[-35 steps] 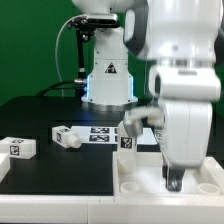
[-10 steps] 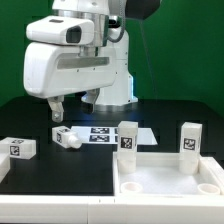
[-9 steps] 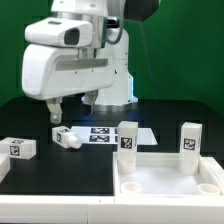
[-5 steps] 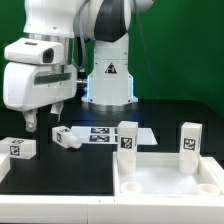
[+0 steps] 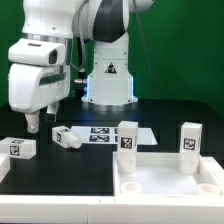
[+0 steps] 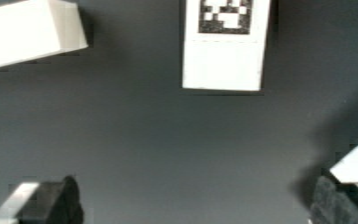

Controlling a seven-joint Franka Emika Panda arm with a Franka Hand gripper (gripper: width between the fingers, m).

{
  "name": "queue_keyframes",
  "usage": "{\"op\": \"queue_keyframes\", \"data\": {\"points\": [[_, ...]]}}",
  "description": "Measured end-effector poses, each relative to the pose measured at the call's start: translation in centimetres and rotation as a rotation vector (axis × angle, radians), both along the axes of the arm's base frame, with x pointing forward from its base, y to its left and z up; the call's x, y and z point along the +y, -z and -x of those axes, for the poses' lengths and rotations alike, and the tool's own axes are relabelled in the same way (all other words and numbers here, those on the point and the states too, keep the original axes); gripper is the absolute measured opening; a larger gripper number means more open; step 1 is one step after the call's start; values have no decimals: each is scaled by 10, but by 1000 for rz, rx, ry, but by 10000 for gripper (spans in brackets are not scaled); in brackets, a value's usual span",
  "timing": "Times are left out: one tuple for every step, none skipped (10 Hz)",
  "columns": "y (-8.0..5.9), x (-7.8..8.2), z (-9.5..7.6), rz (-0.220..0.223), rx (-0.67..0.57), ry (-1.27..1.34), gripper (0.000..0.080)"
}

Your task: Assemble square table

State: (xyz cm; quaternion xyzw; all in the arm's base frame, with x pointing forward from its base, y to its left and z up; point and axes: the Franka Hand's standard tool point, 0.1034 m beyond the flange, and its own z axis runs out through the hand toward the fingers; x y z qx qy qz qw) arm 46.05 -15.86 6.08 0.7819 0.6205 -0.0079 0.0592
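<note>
The jaws stand wide apart and hold nothing. In the wrist view their two dark fingertips (image 6: 44,200) frame only bare black matte bench (image 5: 90,170).

They hover low over the exterior view's left, between two loose short white block legs with black-and-white tags. One is the left leg (image 5: 18,147), near the edge, and the other is the middle leg (image 5: 67,137), just beside the marker board (image 5: 105,133).

The white plastic square tray-like tabletop (image 5: 165,197) sits at the exterior view's lower right. Two upright legs (image 5: 127,138) (image 5: 190,140) stand at its far corners.

The step in hand looks like fetching the next leg. The wrist view shows a tagged leg (image 6: 226,45) ahead of the jaws, not between them, and I cannot tell which of the loose legs it is. To grasp it well, the arm should likely shift until the leg is centred, turn so the fingers straddle its narrow width, then drop straight and close on the plain long faces. A skewed close could spin the leg on the smooth bench.

The bench is dark, even and free of glare. A green wall (image 5: 195,50) stands behind the arm's white base (image 5: 108,80).
</note>
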Motion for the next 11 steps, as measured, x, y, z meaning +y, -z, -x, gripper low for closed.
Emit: {"op": "queue_keyframes", "data": {"points": [[5, -4, 2, 3, -2, 19, 649], [7, 0, 0, 2, -2, 61, 649], [7, 11, -7, 13, 17, 97, 649], [4, 30, -12, 30, 43, 132, 649], [7, 36, -13, 44, 46, 117, 649], [10, 45, -12, 67, 58, 157, 649], [14, 53, -14, 99, 72, 138, 649], [22, 46, -17, 133, 84, 116, 649], [23, 39, -18, 157, 95, 125, 649], [18, 30, -18, 188, 103, 109, 649], [13, 16, -19, 212, 104, 118, 649]]}}
